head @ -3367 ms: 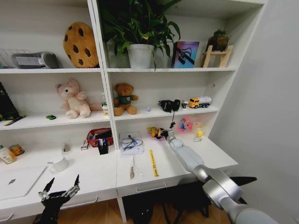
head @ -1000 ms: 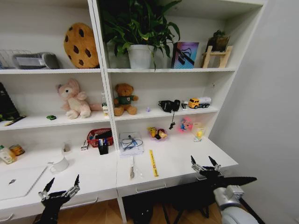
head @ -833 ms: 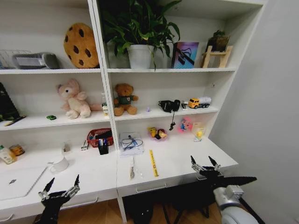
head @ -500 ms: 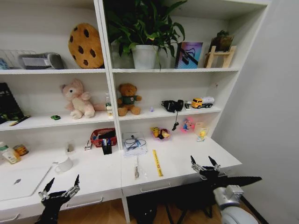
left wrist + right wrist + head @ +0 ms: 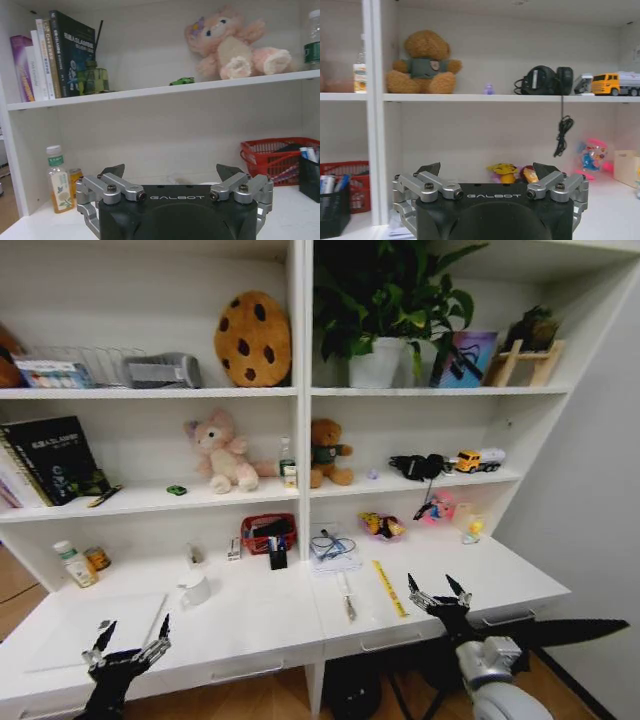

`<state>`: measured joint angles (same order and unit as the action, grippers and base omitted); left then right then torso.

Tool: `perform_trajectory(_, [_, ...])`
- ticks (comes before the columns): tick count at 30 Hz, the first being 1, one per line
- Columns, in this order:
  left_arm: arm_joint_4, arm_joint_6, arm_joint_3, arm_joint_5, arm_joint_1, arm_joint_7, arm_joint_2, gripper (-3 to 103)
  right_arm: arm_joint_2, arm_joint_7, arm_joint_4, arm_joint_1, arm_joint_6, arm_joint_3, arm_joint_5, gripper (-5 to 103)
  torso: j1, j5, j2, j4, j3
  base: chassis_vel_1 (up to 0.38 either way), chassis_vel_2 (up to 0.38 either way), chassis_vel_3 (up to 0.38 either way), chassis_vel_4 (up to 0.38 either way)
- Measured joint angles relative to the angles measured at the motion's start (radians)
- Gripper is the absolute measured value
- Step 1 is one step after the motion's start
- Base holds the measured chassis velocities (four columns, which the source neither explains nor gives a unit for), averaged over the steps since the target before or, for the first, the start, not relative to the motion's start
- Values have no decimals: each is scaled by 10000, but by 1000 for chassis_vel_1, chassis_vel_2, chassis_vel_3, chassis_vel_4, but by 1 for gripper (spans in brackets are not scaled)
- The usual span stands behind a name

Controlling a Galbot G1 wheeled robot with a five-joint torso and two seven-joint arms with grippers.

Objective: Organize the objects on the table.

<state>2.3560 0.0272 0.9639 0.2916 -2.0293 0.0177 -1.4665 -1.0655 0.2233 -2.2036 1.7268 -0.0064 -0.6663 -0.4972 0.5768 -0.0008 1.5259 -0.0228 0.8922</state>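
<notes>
Both arms hang low at the front edge of the worktop (image 5: 300, 615), and neither has anything in hand. The left gripper (image 5: 130, 638) sits at about 7 o'clock in the head view, fingers spread wide and empty; the right gripper (image 5: 437, 590) at about 5 o'clock, likewise wide open and empty.

Judging by the layout, the tidying looks far from finished. Out on the open surface, the white mug (image 5: 195, 589) stands at 8 o'clock, with the silver laptop (image 5: 95, 630) lying flat just beyond it toward the left gripper. The yellow ruler (image 5: 389, 588) lies loose at 5 o'clock, near the right gripper, and a slim pen-like item (image 5: 347, 597) rests beside it toward the centre. The green-labelled bottle (image 5: 70, 564) stands at 9 o'clock against the back wall, right beside a small orange jar.

Some things seem already gathered: pens stand in a small black pen holder (image 5: 277, 554) just in front of the red basket (image 5: 267, 532). The tiny green toy car (image 5: 176, 490) sits up on the shelf beside the pink plush, off the worktop.

So, on this evidence, the ruler, the loose pen, the mug and the bottle look like what is left.
</notes>
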Motion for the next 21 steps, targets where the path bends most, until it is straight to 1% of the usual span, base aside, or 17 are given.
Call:
perform_trajectory(1, [0,0,0,0,0,0,0,100,0,0,0,0,0,0,0,100,0,0,0,0,0,369,392,-359,-356])
perform_trajectory(2, [0,0,0,0,0,0,-1,100,0,0,1,0,-1,0,-1,100,0,12,-1,0,1,373,401,-381,-342])
perform_trajectory(3, [-1,0,1,0,0,0,1,100,1,1,-1,0,-2,-1,0,100,0,-3,0,0,0,353,364,-375,-388])
perform_trajectory(4, [0,0,0,0,0,-1,-1,100,0,2,2,-1,-4,0,-1,100,0,17,-2,0,1,353,347,-363,-388])
perform_trajectory(6, [1,0,0,0,1,-1,-1,100,1,3,3,-2,-4,1,-1,100,3,22,-4,3,4,367,347,-365,-368])
perform_trajectory(7, [0,0,1,0,0,-3,0,100,1,1,2,-2,-5,1,-1,100,5,6,-4,4,3,316,332,-366,-348])
perform_trajectory(8, [-1,0,0,0,1,0,0,100,1,5,0,0,-3,-4,0,100,-2,-9,1,-2,-2,316,349,-319,-312])
perform_trajectory(9, [-1,0,0,0,1,0,0,100,1,5,0,0,-3,-4,0,100,-2,-9,1,-2,-2,316,349,-319,-312])
perform_trajectory(10, [0,0,0,0,0,-1,-1,100,1,4,2,1,-4,-1,-1,100,-6,14,1,-1,-1,351,349,-358,-348])
perform_trajectory(11, [0,0,0,0,0,-1,-1,100,1,4,2,1,-4,-1,-1,100,-6,14,1,-1,-1,351,349,-358,-348])
perform_trajectory(12, [2,1,4,0,-1,-14,-2,100,3,4,5,-5,-5,-1,-2,100,10,25,-6,7,7,389,342,-351,-319])
perform_trajectory(13, [1,0,-1,0,0,2,-1,100,2,4,3,-1,-4,-2,-1,100,2,-4,-3,-1,2,353,365,-351,-334])
perform_trajectory(15, [1,0,0,0,0,-5,-1,100,2,2,1,-1,-4,0,-1,100,-6,-1,3,1,-4,353,370,-317,-334])
perform_trajectory(16, [1,0,-1,0,0,-1,-2,100,2,5,6,-2,-5,0,-2,100,-1,19,-3,1,2,362,375,-355,-341])
perform_trajectory(18, [1,0,5,0,0,-15,-1,100,2,2,5,-3,-6,2,-2,100,6,20,-5,6,5,341,335,-355,-302])
perform_trajectory(19, [0,0,1,0,0,-7,0,100,1,3,0,-1,-5,-1,-1,100,2,-11,-2,0,1,225,266,-295,-264])
perform_trajectory(21, [1,0,2,0,0,-6,0,100,0,3,1,1,-5,0,-1,100,-3,-2,1,-4,-2,225,266,-227,-257])
